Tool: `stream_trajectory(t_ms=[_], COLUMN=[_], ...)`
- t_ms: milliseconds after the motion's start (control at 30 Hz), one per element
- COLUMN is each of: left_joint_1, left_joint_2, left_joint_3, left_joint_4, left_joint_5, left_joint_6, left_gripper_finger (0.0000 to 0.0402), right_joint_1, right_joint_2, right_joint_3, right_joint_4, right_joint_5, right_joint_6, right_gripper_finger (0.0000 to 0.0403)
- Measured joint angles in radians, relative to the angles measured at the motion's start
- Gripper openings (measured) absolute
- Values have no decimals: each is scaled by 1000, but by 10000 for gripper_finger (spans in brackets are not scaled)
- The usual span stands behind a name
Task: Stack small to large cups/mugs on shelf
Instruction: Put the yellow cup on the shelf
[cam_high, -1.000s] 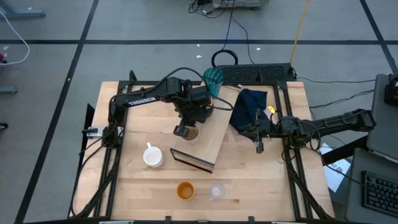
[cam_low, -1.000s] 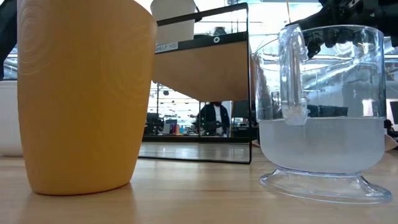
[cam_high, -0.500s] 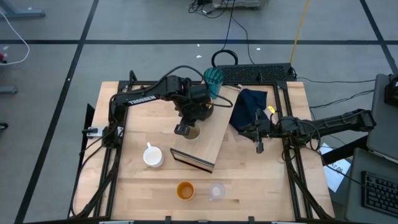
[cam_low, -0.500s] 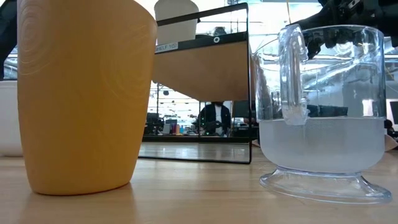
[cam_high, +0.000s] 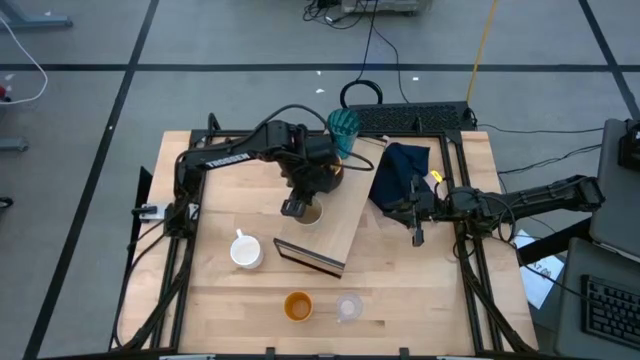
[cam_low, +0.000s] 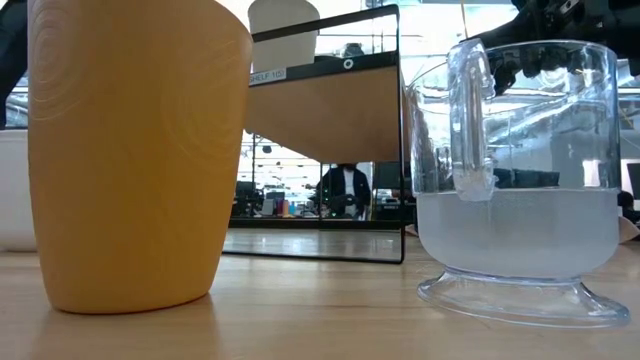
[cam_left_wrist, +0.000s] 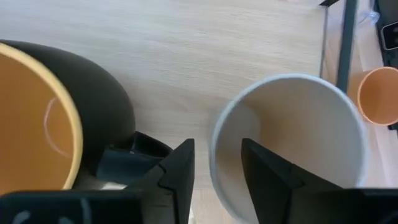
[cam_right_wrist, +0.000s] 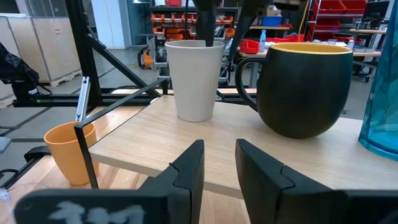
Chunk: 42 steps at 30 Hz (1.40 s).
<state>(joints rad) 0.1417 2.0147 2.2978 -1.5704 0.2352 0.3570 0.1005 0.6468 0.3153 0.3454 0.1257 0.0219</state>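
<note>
On the light-wood shelf (cam_high: 348, 222) stand a beige ribbed cup (cam_right_wrist: 196, 78), a dark mug with a yellow inside (cam_right_wrist: 305, 87) and a teal tumbler (cam_high: 343, 127). My left gripper (cam_left_wrist: 217, 177) points down over the beige cup and is open. One finger is inside the cup and the other outside, beside the dark mug (cam_left_wrist: 56, 118), with a gap on each side of the cup's wall (cam_left_wrist: 214, 149). On the table stand a white mug (cam_high: 245, 250), an orange cup (cam_high: 297, 305) and a clear glass (cam_high: 349, 307). My right gripper (cam_right_wrist: 219, 165) waits open at the shelf's right.
A navy cloth (cam_high: 400, 170) lies at the shelf's far right, close to my right arm. In the low view the orange cup (cam_low: 130, 150) and the clear glass (cam_low: 520, 170) stand near the front edge, below the raised shelf (cam_low: 320, 110). Black frame bars run along the table's sides.
In the low view the beige cup's top above the shelf's edge has shifted slightly and now stands still. Both arms have stayed where they were.
</note>
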Motion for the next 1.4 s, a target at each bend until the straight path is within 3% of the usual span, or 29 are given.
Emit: stream_trajectory(t_ms=[433,733,867,1000,1100,1400], left_joint_1=[-28,-129,-211,-307,-362,-391], left_joint_2=[-145,-336,-430,-539,-641,-978], left_joint_3=[10,-1,-48,-178,-349,-968], left_joint_4=[-1,-1,0,45,154,602], left_joint_5=[-53,-83,-171,-283,-325,-315], left_joint_6=[-74,-118,-177,-249,-284,-335], left_gripper_finger=[134,134,134,134,134,134], right_joint_1=[0,0,0,0,0,0], right_joint_2=[0,0,0,0,0,0], right_joint_3=[0,0,0,0,0,0], right_joint_4=[0,1,1,1,1,1], right_joint_5=[0,0,0,0,0,0], right_joint_6=[-3,18,35,44,45,48], right_gripper_finger=[84,84,84,84,84,84])
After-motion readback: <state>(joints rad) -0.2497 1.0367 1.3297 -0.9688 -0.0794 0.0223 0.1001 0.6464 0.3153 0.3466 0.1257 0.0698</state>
